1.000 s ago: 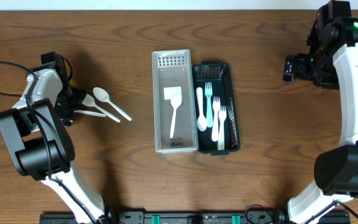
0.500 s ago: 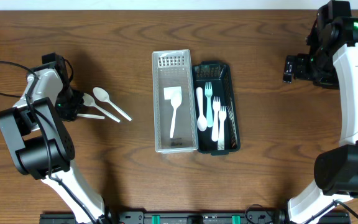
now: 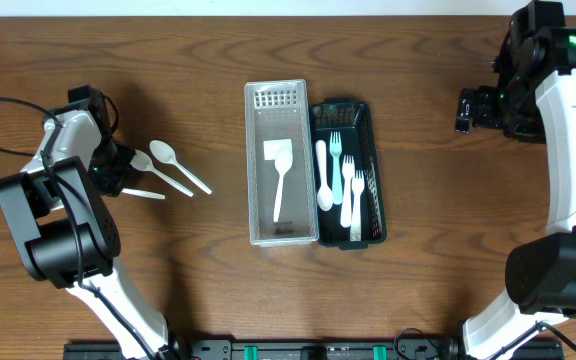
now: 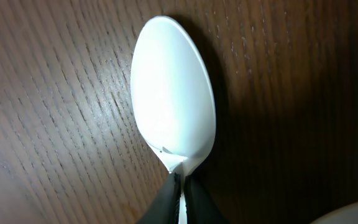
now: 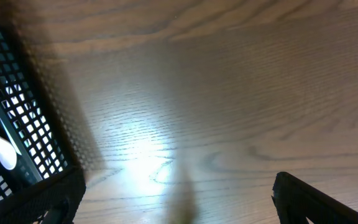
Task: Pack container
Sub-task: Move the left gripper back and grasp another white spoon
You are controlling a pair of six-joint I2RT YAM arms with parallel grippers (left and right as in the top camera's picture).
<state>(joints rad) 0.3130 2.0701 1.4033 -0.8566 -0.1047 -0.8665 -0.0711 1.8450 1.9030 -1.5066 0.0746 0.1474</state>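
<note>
Item: white plastic spoon (image 4: 173, 102), pinched at its neck by your left pincer (image 4: 180, 185), at the worktop's (image 3: 418, 280) left side, well apart from the black basket (image 3: 366, 118). Your right pincer (image 5: 176, 186): spread, holding nothing.

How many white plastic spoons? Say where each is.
5 white plastic spoons: one in the left claw, two on the wooden table, one in the grey basket, one in the black mesh basket. Others may be hidden.
</note>
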